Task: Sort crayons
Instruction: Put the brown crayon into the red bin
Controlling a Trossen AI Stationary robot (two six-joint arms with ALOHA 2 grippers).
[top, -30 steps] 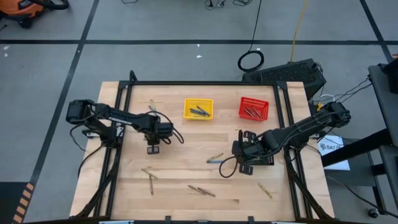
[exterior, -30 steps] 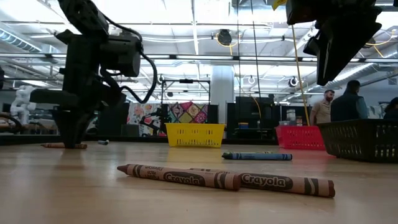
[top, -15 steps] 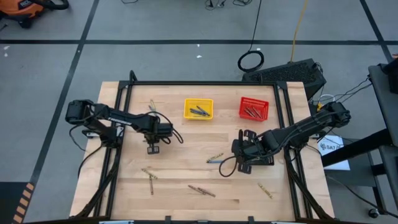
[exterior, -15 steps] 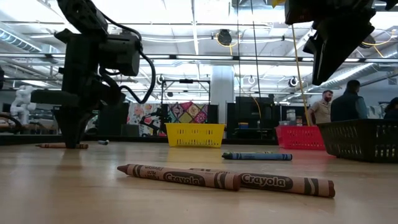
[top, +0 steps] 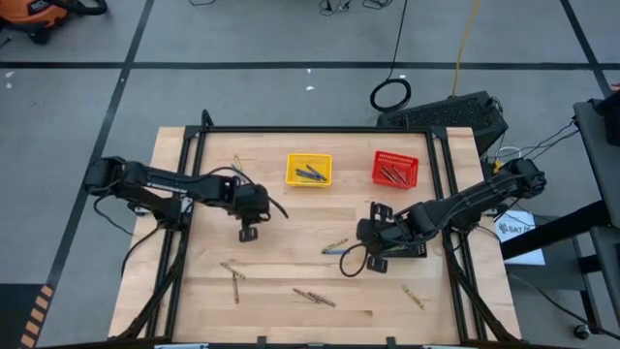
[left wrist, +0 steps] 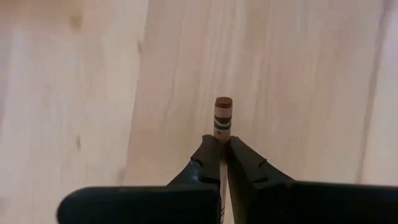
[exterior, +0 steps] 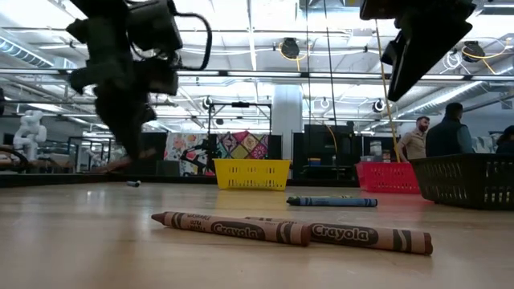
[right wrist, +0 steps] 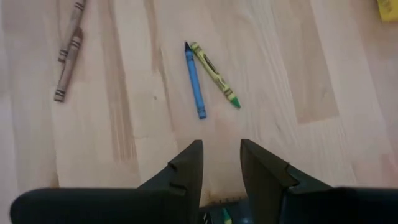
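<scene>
The left end effector [left wrist: 220,149] pinched a brown crayon [left wrist: 222,115] near one end; light and brittle, it suited a mid-length hold. The right end effector [right wrist: 221,155] hung part-open above a blue crayon [right wrist: 194,83].

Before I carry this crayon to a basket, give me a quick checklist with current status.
1. Left gripper shut on the brown crayon: ok.
2. Crayon lifted off the table: ok, held above the wood in the low view.
3. Red basket already holds brownish crayons: ok as target.
4. Yellow basket holds dark crayons, not brown: ok to skip.
5. Right gripper out of the way: cannot tell; open, empty, above the blue crayon and green crayon, close to the route.
</scene>
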